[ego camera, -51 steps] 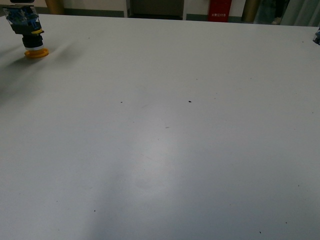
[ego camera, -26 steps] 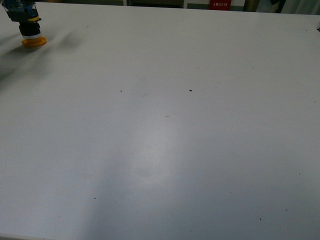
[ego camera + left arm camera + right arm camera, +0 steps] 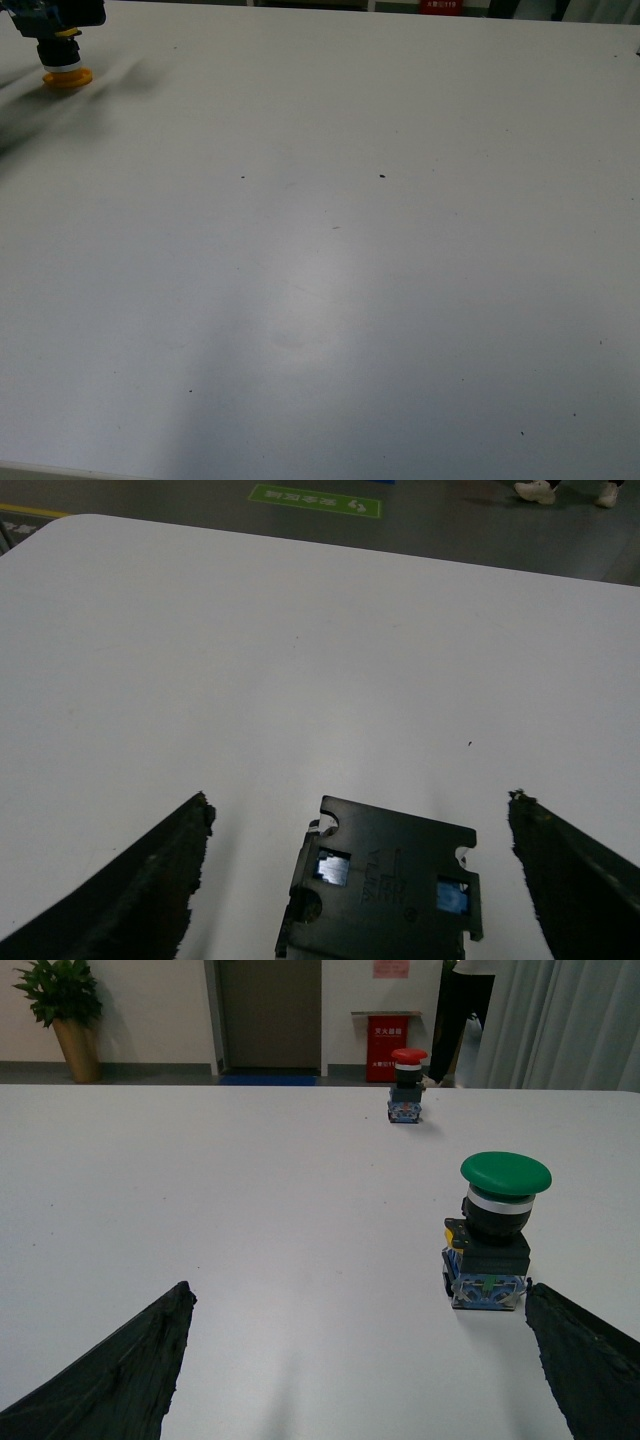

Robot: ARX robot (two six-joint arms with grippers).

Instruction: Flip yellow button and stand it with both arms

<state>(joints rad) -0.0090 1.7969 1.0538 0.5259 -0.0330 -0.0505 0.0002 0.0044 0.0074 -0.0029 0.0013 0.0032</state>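
Firstly, in the front view, the yellow button [image 3: 62, 62] is standing cap-down at the far left corner of the counter [image 3: 330, 280], its blue block cut off by the frame edge.

In the left wrist view, the left claw [image 3: 360, 802] is pointing down at the counter with its fingers [image 3: 140, 890] spread wide. A black block [image 3: 385, 890] is sitting between them, touching neither, and its moulded lettering is too faint to read.

In the right wrist view, the right claw [image 3: 357, 1290] is likewise gaping and holding nothing. It is facing a green button [image 3: 495, 1230] and a farther red button [image 3: 407, 1085]. Writing on the red sign [image 3: 387, 1035] is showing too small to read.
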